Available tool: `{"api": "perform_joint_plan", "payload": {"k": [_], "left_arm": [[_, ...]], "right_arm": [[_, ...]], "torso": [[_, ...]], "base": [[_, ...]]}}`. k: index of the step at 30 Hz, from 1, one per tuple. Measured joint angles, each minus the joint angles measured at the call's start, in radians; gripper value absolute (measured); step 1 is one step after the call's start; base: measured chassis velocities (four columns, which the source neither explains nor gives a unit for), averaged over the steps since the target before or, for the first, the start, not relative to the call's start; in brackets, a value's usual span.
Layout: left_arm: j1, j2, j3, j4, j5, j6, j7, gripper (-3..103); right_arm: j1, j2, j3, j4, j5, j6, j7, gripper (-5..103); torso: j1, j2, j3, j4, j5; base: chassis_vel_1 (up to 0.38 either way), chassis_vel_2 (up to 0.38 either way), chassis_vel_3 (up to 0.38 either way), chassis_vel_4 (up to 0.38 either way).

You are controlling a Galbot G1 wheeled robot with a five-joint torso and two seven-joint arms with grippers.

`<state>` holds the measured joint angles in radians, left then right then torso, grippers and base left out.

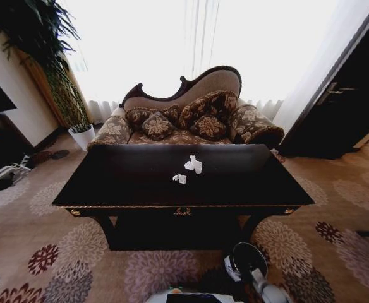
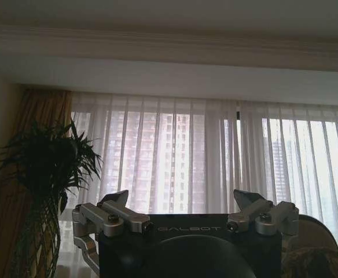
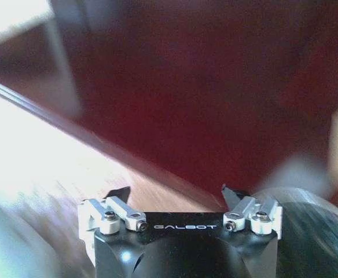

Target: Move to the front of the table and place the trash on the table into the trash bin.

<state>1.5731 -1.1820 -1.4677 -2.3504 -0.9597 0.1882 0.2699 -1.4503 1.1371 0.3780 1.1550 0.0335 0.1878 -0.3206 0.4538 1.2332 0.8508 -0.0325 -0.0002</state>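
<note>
Facing the table (image 1: 108, 183), the robot has two crumpled tissue lumps (image 1: 193, 165) lying well ahead of both grippers, mid-top. Left gripper (image 2: 180, 202) and right gripper (image 3: 176, 194) are spread, empty. Feather-light, soft paper; pinch a lump across its bulk.

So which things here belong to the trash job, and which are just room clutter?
Job:
the table
larger tissue lump
smaller tissue lump
the trash bin

Just there:
sofa
white plant pot
dark door
</note>
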Motion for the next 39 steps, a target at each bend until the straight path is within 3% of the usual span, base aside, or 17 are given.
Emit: {"api": "perform_joint_plan", "payload": {"k": [2, 5, 6, 7, 11, 15, 17, 23, 31, 39], "left_arm": [[-0.002, -0.003, 0.006, -0.002, 0.001, 0.000, 0.000, 100], [-0.007, -0.012, 0.023, -0.007, 0.004, 0.000, 0.000, 100], [-0.013, -0.017, 0.037, -0.008, 0.006, 0.000, 0.000, 100], [-0.013, -0.017, 0.037, -0.008, 0.006, 0.000, 0.000, 100], [-0.016, -0.022, 0.060, -0.008, 0.022, -0.002, 0.000, 100], [-0.018, -0.023, 0.064, -0.009, 0.022, -0.003, 0.001, 100], [-0.018, -0.026, 0.070, -0.009, 0.023, -0.004, 0.001, 100], [-0.019, -0.027, 0.074, -0.009, 0.025, -0.004, 0.001, 100], [-0.016, -0.025, 0.064, -0.009, 0.025, -0.005, 0.001, 100], [-0.010, -0.035, 0.055, -0.013, 0.023, -0.006, 0.001, 100]], "right_arm": [[-0.032, 0.009, 0.000, 0.052, 0.008, 0.016, -0.029, 95], [-0.103, 0.021, 0.009, 0.151, 0.018, 0.063, -0.155, 100], [-0.136, 0.028, 0.016, 0.190, 0.036, 0.097, -0.235, 100], [-0.136, 0.028, 0.016, 0.190, 0.036, 0.097, -0.235, 100], [-0.197, 0.061, 0.033, 0.281, 0.136, 0.145, -0.385, 100], [-0.234, 0.087, 0.060, 0.369, 0.208, 0.164, -0.465, 100], [-0.264, 0.099, 0.076, 0.461, 0.288, 0.164, -0.496, 100], [-0.296, 0.113, 0.095, 0.629, 0.399, 0.153, -0.498, 100], [-0.328, 0.128, 0.137, 0.823, 0.452, 0.117, -0.466, 100], [-0.306, 0.103, 0.287, 1.064, 0.488, 0.020, -0.387, 100]], "torso": [[0.000, 0.000, 0.000, 0.0003, 0.0000], [0.000, 0.000, 0.000, 0.0000, -0.0001], [0.000, 0.000, 0.000, -0.0001, -0.0005], [0.000, 0.000, 0.000, -0.0001, -0.0005], [0.000, 0.000, 0.000, -0.0001, 0.0000], [0.000, 0.000, 0.000, 0.0000, -0.0001], [0.000, 0.000, 0.000, 0.0000, -0.0003], [0.000, 0.000, 0.000, 0.0001, -0.0002], [0.000, 0.000, 0.000, 0.0001, 0.0000], [0.000, 0.000, 0.000, 0.0001, -0.0001]], "base": [[0.000, 0.000, 0.000, 0.000], [0.000, 0.000, 0.000, 0.000], [0.000, 0.000, 0.000, 0.000], [0.000, 0.000, 0.000, 0.000], [0.000, 0.000, 0.000, 0.000], [0.000, 0.000, 0.000, 0.000], [0.000, 0.000, 0.000, 0.000], [0.000, 0.000, 0.000, 0.000], [0.000, 0.000, 0.000, 0.000], [0.000, 0.000, 0.000, 0.000]]}}
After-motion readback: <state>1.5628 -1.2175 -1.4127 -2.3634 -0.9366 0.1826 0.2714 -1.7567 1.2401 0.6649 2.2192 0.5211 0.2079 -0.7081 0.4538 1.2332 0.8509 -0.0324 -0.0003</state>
